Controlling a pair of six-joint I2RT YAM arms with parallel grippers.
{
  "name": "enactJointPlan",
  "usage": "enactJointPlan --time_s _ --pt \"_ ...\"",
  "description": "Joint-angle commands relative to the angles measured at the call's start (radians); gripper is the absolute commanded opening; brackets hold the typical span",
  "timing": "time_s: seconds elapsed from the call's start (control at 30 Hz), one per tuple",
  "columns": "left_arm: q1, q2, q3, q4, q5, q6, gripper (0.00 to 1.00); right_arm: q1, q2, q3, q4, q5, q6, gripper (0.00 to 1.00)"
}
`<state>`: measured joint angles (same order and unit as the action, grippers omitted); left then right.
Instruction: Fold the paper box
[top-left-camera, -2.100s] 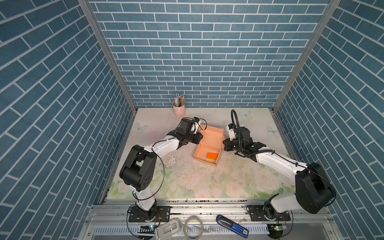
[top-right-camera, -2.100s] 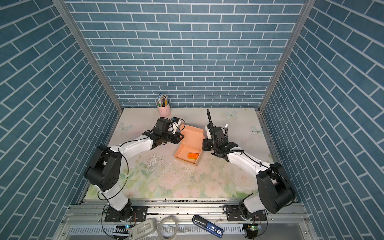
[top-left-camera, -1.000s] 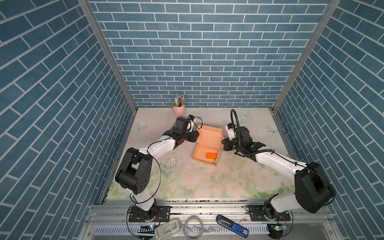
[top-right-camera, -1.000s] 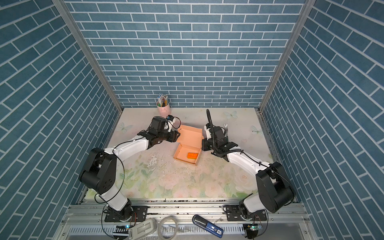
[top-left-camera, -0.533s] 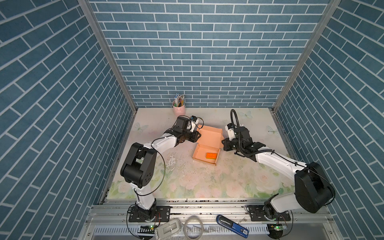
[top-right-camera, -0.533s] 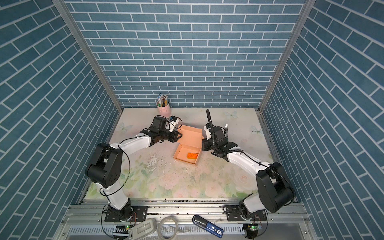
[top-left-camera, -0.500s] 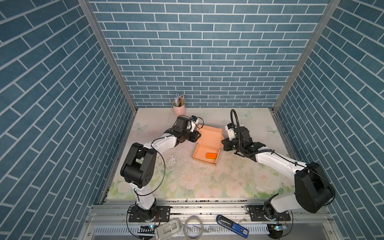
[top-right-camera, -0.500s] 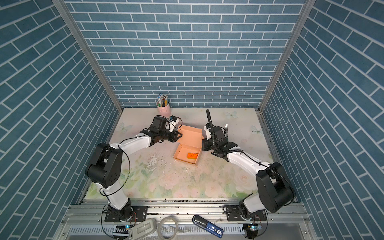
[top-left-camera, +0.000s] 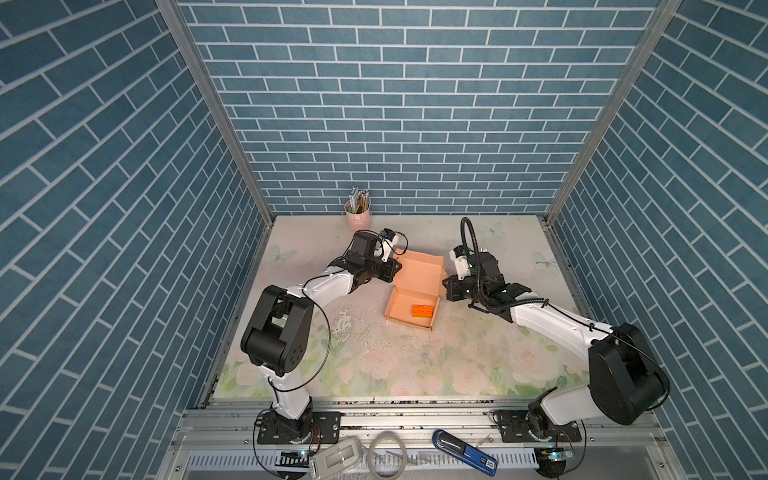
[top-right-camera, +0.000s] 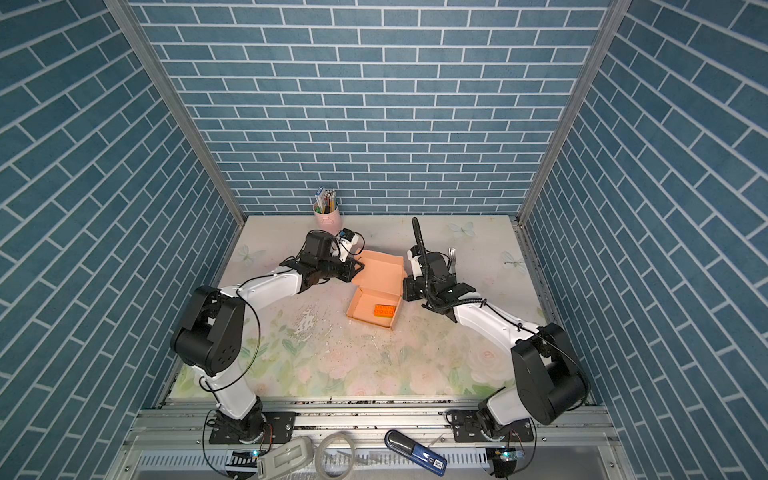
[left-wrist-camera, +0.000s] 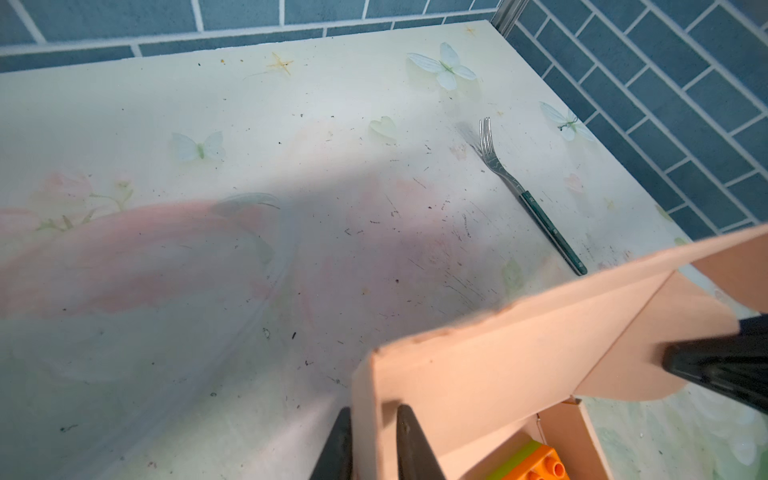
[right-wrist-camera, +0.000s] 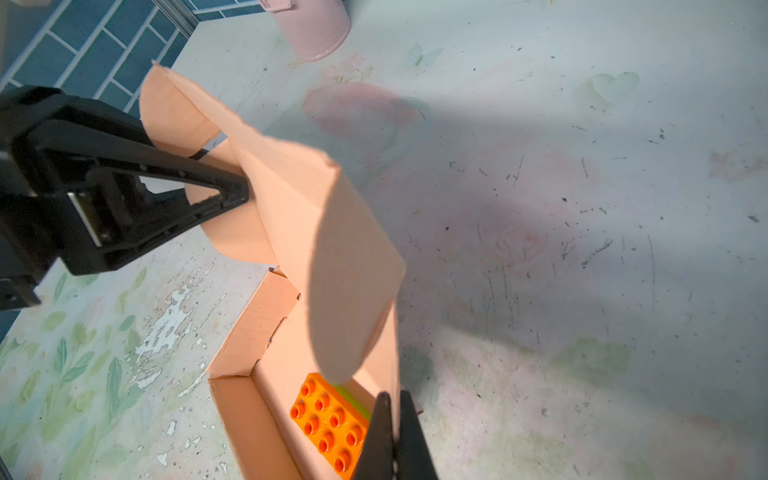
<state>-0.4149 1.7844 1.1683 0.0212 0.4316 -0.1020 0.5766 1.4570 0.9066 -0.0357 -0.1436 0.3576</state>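
Peach-orange thin-cardboard paper box (top-left-camera: 417, 277) sits on the floral-print table (top-left-camera: 374, 357), in front of the pink pencil cup (top-left-camera: 357, 216) on the arm-base side & a bit to the right. Its tray is folded up and its lid is raised at an angle, w/ a bright-orange studded toy brick (top-left-camera: 424, 311) inside.

What's changed: the left gripper (left-wrist-camera: 374, 409), between cup & box, has drawn its jaws in from wide to narrow over the last sec and now sits astride the lid's cup-side ear flap. One finger (left-wrist-camera: 338, 444) touches the card; a sliver shows by the other, so can't tell if it's clamped yet. The right gripper (right-wrist-camera: 393, 395), on the box side far from the cup, hasn't budged: jaws shut, pinching the card at the lid's far edge. The box hasn't shifted either.

Meaning, imo: walls are done and lid closure is what's left. W/ both sides nearly held, next is prob. folding the ears inward & swinging the lid down over the tray. Risk: an uneven pull creases the thin card or drags the tray.
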Motion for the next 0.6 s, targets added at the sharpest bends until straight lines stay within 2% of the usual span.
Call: enactJointPlan --time_s 0.0,0.4,0.57 --pt "0.002 -0.023 0.004 0.013 0.004 -0.001 0.18 -0.001 0.011 0.031 0.012 -0.011 -0.034 0.00" --pt "0.000 -0.056 -0.021 0.002 -0.026 0.003 0.17 -0.001 0.020 0.029 0.020 -0.006 -0.034 0.00" --pt "0.000 -0.072 -0.027 -0.007 -0.039 0.002 0.21 -0.001 0.017 0.031 0.018 -0.004 -0.034 0.00"
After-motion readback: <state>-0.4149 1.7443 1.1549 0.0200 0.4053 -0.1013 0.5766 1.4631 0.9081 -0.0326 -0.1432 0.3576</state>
